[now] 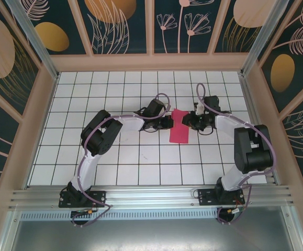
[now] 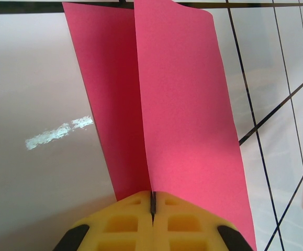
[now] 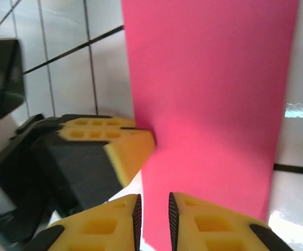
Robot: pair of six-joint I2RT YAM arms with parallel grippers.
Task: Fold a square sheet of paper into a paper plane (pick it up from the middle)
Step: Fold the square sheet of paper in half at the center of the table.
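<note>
Pinched along its left edge by the clenched left fingers (image 2: 125,225), folded square sheet of paper (image 1: 180,126) at mid-bench (image 1: 141,162), long axis running away from the bases, right fingers (image 3: 214,225) narrowly parted just beside the opposite edge, apparently grasping nothing.

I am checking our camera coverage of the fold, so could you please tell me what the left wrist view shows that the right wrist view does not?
Left wrist view: the sheet of paper as two layers meeting in a crease. Right wrist view: the right gripper, jaws slightly apart, facing the paper's flat side. Both: the left gripper shut on the pink paper's edge, and the white tiled table.
</note>
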